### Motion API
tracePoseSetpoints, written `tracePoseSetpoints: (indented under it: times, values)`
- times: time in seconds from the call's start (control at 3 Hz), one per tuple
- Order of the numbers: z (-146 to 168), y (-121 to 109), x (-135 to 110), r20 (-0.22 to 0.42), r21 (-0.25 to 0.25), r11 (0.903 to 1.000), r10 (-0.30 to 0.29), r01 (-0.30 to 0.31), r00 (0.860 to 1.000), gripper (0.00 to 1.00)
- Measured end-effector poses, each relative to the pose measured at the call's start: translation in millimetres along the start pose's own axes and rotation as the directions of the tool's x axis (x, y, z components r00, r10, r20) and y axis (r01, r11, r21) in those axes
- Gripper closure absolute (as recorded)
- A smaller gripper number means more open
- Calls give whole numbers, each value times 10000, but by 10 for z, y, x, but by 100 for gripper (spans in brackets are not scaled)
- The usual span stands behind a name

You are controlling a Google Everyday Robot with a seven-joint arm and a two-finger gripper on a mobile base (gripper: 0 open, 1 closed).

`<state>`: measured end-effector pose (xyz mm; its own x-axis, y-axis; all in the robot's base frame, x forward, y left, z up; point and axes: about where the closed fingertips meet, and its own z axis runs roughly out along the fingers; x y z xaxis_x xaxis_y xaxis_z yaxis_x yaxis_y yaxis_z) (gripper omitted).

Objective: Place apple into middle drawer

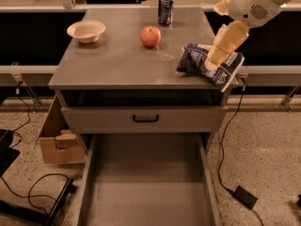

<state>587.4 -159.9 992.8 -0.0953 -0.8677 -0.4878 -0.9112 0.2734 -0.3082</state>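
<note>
One apple [150, 36], one bowl [86, 31], one can [165, 9] and one chip bag [209, 66] were there, plus one middle drawer [146, 182]. One gripper [218, 54] hung over that bag.

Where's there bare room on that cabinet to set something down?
Bare: the front of the countertop, bordered by bowl, apple and chip bag; also the whole open middle drawer. Crowded: the right side, where the gripper hangs over the bag, with the can farther back.
</note>
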Motion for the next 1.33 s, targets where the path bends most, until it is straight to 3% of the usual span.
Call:
tracePoseSetpoints:
  times: [0.33,0.67,1.0,1.33]
  values:
    - [266,-408,-288,586,397,9971,623,-646,9963,0]
    - [529,-737,-501,888,1016,9835,1408,-1496,9861,0]
    - [548,-790,-547,1052,1156,9772,1662,-1781,9805,0]
    - [558,-790,-549,1073,1151,9771,1668,-1789,9801,0]
